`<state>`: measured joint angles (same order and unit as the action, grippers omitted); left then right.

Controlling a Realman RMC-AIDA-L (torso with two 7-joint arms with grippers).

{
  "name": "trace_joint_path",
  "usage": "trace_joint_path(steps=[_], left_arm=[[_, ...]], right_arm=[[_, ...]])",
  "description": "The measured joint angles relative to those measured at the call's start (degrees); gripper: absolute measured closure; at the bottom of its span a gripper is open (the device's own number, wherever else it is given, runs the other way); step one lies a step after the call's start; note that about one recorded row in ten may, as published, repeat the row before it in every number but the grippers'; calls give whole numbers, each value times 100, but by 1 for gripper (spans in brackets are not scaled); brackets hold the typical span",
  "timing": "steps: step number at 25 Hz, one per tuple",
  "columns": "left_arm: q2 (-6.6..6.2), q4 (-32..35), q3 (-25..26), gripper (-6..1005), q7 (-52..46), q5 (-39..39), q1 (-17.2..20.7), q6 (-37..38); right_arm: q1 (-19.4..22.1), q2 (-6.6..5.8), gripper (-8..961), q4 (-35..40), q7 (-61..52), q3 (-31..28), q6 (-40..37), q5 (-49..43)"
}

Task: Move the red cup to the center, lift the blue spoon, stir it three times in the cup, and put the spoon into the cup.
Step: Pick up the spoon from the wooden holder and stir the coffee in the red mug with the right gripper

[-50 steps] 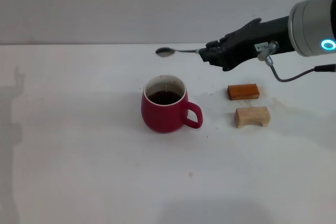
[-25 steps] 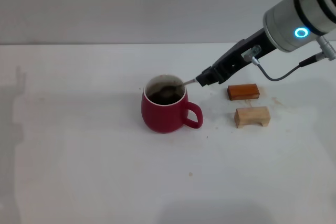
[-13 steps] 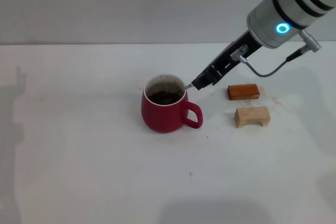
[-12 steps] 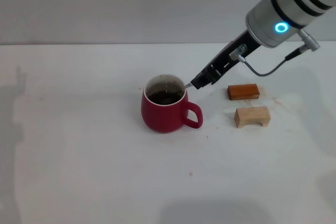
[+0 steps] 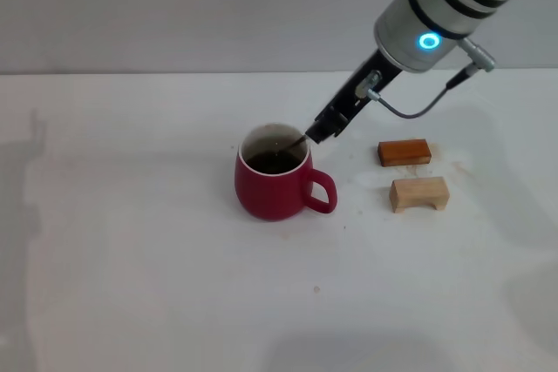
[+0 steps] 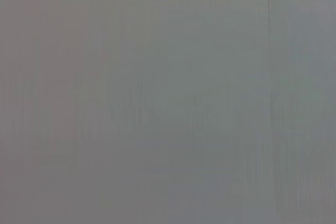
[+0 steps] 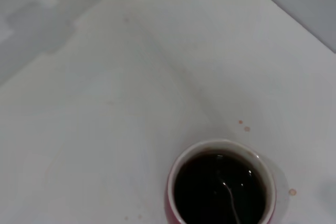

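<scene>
The red cup (image 5: 273, 182) sits near the middle of the white table (image 5: 131, 285), handle toward the robot's right, dark liquid inside. The right gripper (image 5: 319, 133) hangs just above and to the right of the rim, clenched on the blue spoon (image 5: 296, 142), whose thin neck runs down and leftward from the jaws into the liquid; the right wrist view shows the neck (image 7: 229, 195) dipping below the surface, the bowl seemingly submerged (the handle is hidden inside the grip). So the spoon's long axis slants from gripper to cup, and stirring turns on keeping that slant inside the rim. The left gripper is out of sight, its wrist view showing only blank grey. An orange-brown block (image 5: 404, 152) and a wooden block (image 5: 419, 193) lie well right of the cup
</scene>
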<state>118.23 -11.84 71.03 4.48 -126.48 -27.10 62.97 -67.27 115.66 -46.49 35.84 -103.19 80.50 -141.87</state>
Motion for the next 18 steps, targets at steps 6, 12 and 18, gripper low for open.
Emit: trace_joint_path(steps=[6, 12, 18], left_arm=[[7, -2, -10, 250, -59, -5, -7, 5], [8, -2, -20, 250, -205, -9, 15, 20], [16, -3, -19, 250, -208, -8, 29, 23]], right_arm=[[-240, 55, 813, 144, 53, 85, -93, -238], [-255, 62, 813, 155, 69, 105, -60, -330], [-241, 67, 813, 126, 182, 107, 213, -323]])
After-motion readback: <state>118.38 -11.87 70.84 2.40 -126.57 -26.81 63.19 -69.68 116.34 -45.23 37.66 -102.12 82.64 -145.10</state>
